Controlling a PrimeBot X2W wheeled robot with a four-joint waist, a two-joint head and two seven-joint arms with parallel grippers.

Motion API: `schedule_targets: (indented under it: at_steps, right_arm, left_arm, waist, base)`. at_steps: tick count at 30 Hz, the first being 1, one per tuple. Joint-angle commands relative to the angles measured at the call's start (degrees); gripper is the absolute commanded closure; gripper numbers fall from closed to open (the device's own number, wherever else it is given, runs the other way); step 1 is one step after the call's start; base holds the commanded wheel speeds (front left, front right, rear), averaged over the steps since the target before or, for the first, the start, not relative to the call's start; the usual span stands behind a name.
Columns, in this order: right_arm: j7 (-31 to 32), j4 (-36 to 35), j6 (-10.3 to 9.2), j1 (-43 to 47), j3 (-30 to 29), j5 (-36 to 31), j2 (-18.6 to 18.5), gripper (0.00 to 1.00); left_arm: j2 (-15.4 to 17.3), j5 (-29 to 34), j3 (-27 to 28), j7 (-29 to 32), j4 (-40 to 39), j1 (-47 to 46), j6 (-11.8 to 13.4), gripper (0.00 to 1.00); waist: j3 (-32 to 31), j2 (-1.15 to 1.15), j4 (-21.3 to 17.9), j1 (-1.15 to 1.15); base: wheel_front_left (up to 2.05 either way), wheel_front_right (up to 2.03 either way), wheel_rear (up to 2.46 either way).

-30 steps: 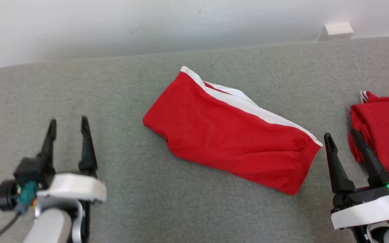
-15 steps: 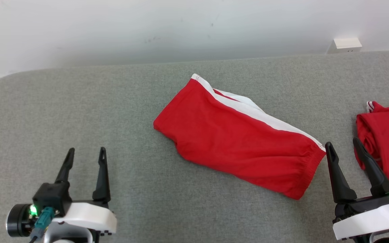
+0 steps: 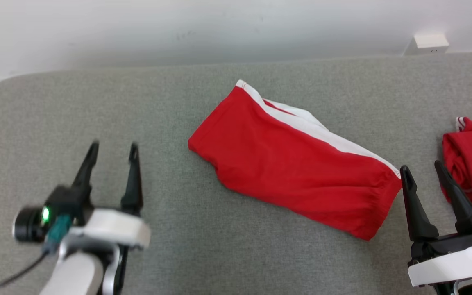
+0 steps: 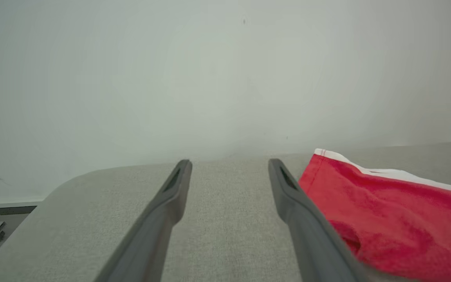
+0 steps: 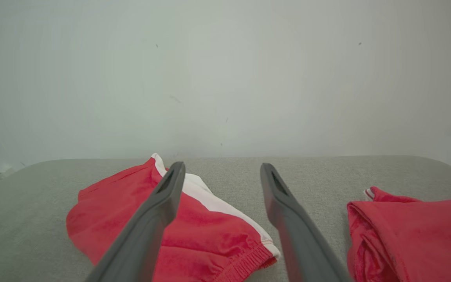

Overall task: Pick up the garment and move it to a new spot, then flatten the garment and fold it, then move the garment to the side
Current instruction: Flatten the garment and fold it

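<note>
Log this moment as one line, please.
red garment: flat, centre of grey surface | left gripper: open, empty, clear of it | right gripper: open, empty, beside waistband | second red garment: far right

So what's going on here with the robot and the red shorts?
Nothing is being held right now. The red shorts lie folded on the grey surface. The left hand, open and empty, hovers off their left end. The right hand, also open, is close beside the waistband end. Another red garment sits bunched at the far right.
</note>
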Motion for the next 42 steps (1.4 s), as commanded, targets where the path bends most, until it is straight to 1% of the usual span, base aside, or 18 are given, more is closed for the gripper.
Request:
schedule_targets:
  at_steps: [1, 4, 6, 7, 11, 13, 16, 18, 20, 24, 28, 29, 30, 32, 34, 36, 38, 42]
  right_arm:
    - [0.1, -0.5, -0.15, -0.93, -0.11, -0.28, -0.53, 0.0]
    - [0.15, -1.0, -0.15, -2.09, -0.01, -0.21, -0.72, 0.0]
    - [0.09, -0.98, -0.15, -2.74, 0.09, -0.02, -0.9, 0.0]
    - [0.09, -0.98, -0.15, -2.74, 0.09, -0.02, -0.9, 0.0]
    - [-0.4, -0.79, -0.15, -4.04, 0.14, 0.3, -1.35, 0.0]
    - [-0.66, -0.38, -0.15, -4.61, 0.57, 0.61, -1.35, 0.0]
    - [-1.06, 0.11, -0.15, -5.37, 1.08, 0.85, -1.48, 0.0]
    - [-1.43, 0.46, -0.15, -5.78, 1.36, 1.14, -1.56, 0.0]
    - [-1.6, 0.76, -0.15, -6.11, 1.54, 1.31, -1.64, 0.0]
    - [-2.07, 1.25, -0.15, -6.36, 1.43, 1.63, -1.76, 0.0]
    - [-2.29, 1.65, -0.15, -6.6, 1.45, 2.01, -1.78, 0.0]
    - [-2.41, 1.74, -0.15, -6.68, 1.4, 2.09, -1.77, 0.0]
    - [-2.5, 1.85, -0.15, -6.77, 1.46, 2.15, -1.73, 0.0]
    - [-2.67, 2.06, -0.15, -6.88, 1.39, 2.2, -1.58, 0.0]
    - [-2.96, 2.24, -0.15, -6.81, 1.27, 2.41, -1.45, 0.0]
    - [-2.97, 2.48, -0.15, -6.57, 1.28, 2.44, -1.44, 0.0]
    - [-3.12, 2.73, -0.15, -6.13, 1.13, 2.36, -1.36, 0.0]
    - [-3.44, 2.9, -0.15, -5.12, 0.63, 2.15, -0.93, 0.0]
  left_arm:
    - [-0.57, 0.55, -0.81, 0.61, 1.16, -3.8, -1.51, 0.0]
    - [-2.0, -0.12, -2.78, 2.39, 4.42, -11.76, -4.75, 0.0]
    - [-3.58, -0.26, -4.5, 3.61, 7.82, -17.28, -7.04, 0.0]
    - [-3.58, -0.26, -4.5, 3.61, 7.82, -17.28, -7.04, 0.0]
    - [-7.3, -1.9, -7.71, 7.33, 18.58, -27.07, -12.24, 0.0]
    - [-9.05, -2.26, -9.32, 9.22, 24.64, -30.7, -14.24, 0.0]
    - [-10.83, -2.63, -11.25, 12.13, 33.69, -35.06, -17.03, 0.0]
    - [-11.8, -2.77, -12.2, 13.97, 39.22, -37.07, -18.07, 0.0]
    - [-12.34, -2.57, -12.79, 15.59, 43.91, -38.66, -18.47, 0.0]
    - [-13.44, -2.79, -13.62, 19.28, 51.67, -40.66, -18.2, 0.0]
    - [-14.88, -3.95, -14.95, 23.93, 57.14, -41.23, -20.3, 0.0]
    - [-15.27, -3.84, -15.39, 23.95, 57.64, -41.46, -20.81, 0.54]
    - [-15.35, -3.38, -15.79, 23.79, 58.19, -41.95, -21.0, 1.0]
    - [-15.34, -2.22, -17.16, 24.22, 59.38, -42.17, -21.32, 1.0]
    - [-15.21, -0.88, -18.38, 22.88, 59.71, -42.49, -20.72, 1.0]
    - [-15.11, -0.57, -19.08, 22.3, 60.0, -41.74, -20.77, 1.0]
    - [-14.36, -0.39, -19.05, 21.21, 59.66, -41.15, -20.3, 1.0]
    - [-12.98, -2.24, -17.2, 17.78, 56.81, -39.53, -19.36, 1.0]
  waist:
    - [1.53, 0.0, 0.14, 0.0]
    - [3.94, 0.0, -0.3, 0.0]
    - [5.37, 0.0, -0.31, 0.0]
    - [5.37, 0.0, -0.31, 0.0]
    - [8.15, 0.0, -0.35, 0.0]
    - [9.06, 0.0, -0.55, 0.0]
    - [9.99, 0.0, -0.91, 0.0]
    - [10.38, 0.0, -1.17, 0.0]
    - [10.69, 0.0, -1.43, 0.0]
    - [11.15, 0.0, -1.79, 0.0]
    - [11.41, 0.0, -2.16, 0.0]
    - [11.45, 0.0, -2.26, 0.0]
    - [11.45, 0.0, -2.42, 0.0]
    - [11.31, 0.0, -2.74, 0.0]
    - [11.07, 0.0, -2.83, 0.0]
    - [10.63, 0.0, -2.97, 0.0]
    - [10.05, 0.0, -2.97, 0.0]
    - [8.74, 0.0, -2.58, 0.0]
  base:
    - [0.0, 0.0, 0.0]
    - [0.0, 0.0, 0.0]
    - [0.0, 0.0, 0.0]
    - [0.0, 0.0, 0.0]
    - [0.0, 0.0, 0.0]
    - [0.0, 0.0, 0.0]
    - [0.0, 0.0, 0.0]
    - [0.0, 0.0, 0.0]
    - [0.0, 0.0, 0.0]
    - [0.0, 0.0, 0.0]
    - [0.0, 0.0, 0.0]
    - [0.0, 0.0, 0.0]
    - [0.0, 0.0, 0.0]
    - [0.0, 0.0, 0.0]
    - [0.0, 0.0, 0.0]
    - [0.0, 0.0, 0.0]
    - [0.0, 0.0, 0.0]
    - [0.0, 0.0, 0.0]
